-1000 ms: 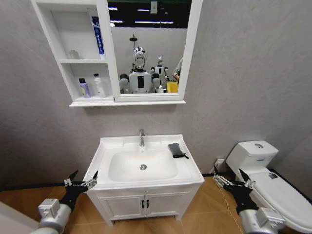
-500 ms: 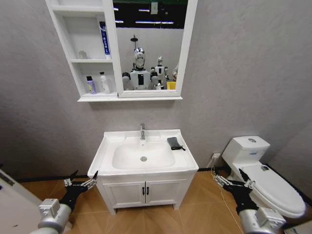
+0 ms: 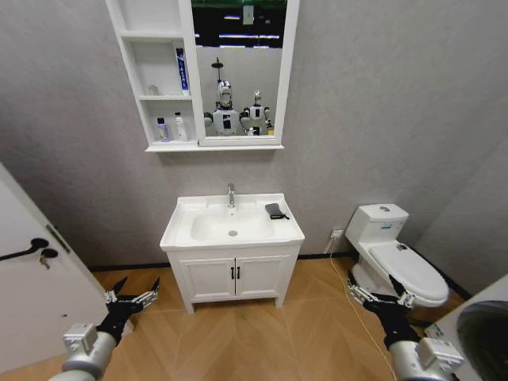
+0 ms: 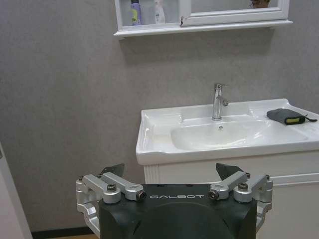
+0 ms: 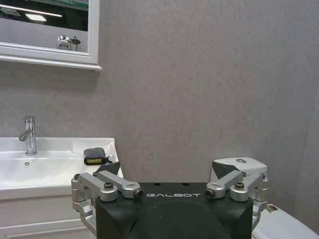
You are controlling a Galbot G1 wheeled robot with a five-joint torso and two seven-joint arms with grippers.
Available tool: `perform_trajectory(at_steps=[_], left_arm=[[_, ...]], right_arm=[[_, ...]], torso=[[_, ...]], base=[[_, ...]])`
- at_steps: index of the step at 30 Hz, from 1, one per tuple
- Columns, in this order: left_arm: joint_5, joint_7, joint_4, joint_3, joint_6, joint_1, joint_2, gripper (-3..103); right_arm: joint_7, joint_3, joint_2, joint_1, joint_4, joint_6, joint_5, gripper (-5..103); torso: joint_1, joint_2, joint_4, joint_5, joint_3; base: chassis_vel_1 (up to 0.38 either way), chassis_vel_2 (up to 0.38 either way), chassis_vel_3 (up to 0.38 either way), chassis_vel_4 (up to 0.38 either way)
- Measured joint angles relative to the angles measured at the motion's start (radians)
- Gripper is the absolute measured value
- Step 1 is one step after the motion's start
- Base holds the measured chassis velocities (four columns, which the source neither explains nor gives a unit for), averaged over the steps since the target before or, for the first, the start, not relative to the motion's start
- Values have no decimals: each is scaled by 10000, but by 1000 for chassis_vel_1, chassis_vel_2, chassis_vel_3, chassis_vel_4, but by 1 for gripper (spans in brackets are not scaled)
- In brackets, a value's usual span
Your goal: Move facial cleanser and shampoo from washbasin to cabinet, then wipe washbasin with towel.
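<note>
Toilet (image 3: 390, 254), white, stands right of the vanity (image 3: 232, 279) w/ a cord (image 3: 343, 270) trailing on the floor between them; a white door (image 3: 36, 278) w/ black handle fills the left edge, and a dark round-fronted appliance (image 3: 484, 333) cuts the lower right corner. Open floor lies between robot and vanity, nothing in the way. Cabinet (image 3: 163, 79) on the wall, joined to the mirror (image 3: 238, 71): bottom shelf holds a purple bottle (image 3: 162, 129) and a white bottle (image 3: 178, 127) side by side, a blue-and-white tube (image 3: 182, 71) stands upright on the shelf above, a small clear item (image 3: 152, 90) near it, too small to id. Washbasin (image 3: 232, 222) bowl is bare; chrome tap (image 3: 231, 195) at back centre. Towel (image 3: 275, 210), dark grey, lies folded on the basin top's right rear corner. Floor is herringbone wood (image 3: 246, 341), walls grey textured. Left gripper (image 3: 132, 295) hangs low at front left, fingers spread wide, holding nothing; right gripper (image 3: 379, 297) low at front right near the toilet, likewise wide apart and empty. Both well apart from the washbasin.
</note>
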Motion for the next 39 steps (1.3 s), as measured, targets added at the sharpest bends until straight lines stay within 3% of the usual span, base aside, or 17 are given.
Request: perform_trajectory(at_steps=[1,2,3,5,7,8,10,11,13,14,17,18,19,20,39], left_arm=[[0,0,0,0,0,0,0,100],[0,-1,3,0,0,2,0,100],[0,0,3,0,2,0,0,100],[0,0,1,0,1,1,0,100],[0,-1,5,1,2,2,0,100],[0,-1,5,1,2,2,0,100],[0,0,1,0,1,2,0,100],[0,0,1,0,1,2,0,100],[0,-1,6,0,2,0,0,100],[0,-3,4,0,2,4,-1,100],[0,1,3,0,2,3,0,100],[0,-1,4,0,2,4,-1,100],[0,-1,5,0,2,3,-1,100],[0,0,3,0,2,2,-1,100],[0,0,4,0,2,2,0,100]], right_arm=[[0,0,0,0,0,0,0,100],[0,0,0,-1,2,0,0,100],[1,1,0,0,1,0,-1,100],[1,0,0,1,0,0,0,100],[0,0,1,1,3,0,-1,100],[0,0,1,1,3,0,-1,100],[1,0,0,1,0,0,0,100],[1,0,0,1,0,0,0,100],[0,0,0,-2,4,0,0,100],[1,0,0,-1,3,0,0,100],[4,1,1,-2,2,0,0,100],[2,-1,0,0,3,0,0,100],[2,-1,0,0,4,0,-1,100],[2,0,1,0,3,-1,-1,100],[3,0,0,1,3,0,0,100]], torso=[[0,0,0,0,0],[-1,1,3,-28,-3],[-3,2,0,-2,-2],[1,-1,-1,14,1],[2,1,3,-29,-2],[2,1,3,-29,-2],[2,-1,0,17,1],[2,-1,0,17,1],[-1,1,2,-28,-2],[-9,5,3,2,-4],[-11,6,-6,9,-5],[-9,4,6,-15,-4],[-8,4,2,-20,-3],[-9,5,-3,-1,-4],[-1,0,0,-6,-1]], base=[[379,-351,-328,365],[334,-381,-328,348],[378,-310,-317,348],[378,-330,-350,332],[348,-349,-346,347],[354,-346,-309,347],[359,-324,-371,338],[364,-302,-371,342],[331,-319,-306,331],[253,-260,-274,219],[170,-201,-262,173],[49,-47,-173,149],[49,-47,-53,108],[-23,10,-53,23],[-34,16,30,-19]])
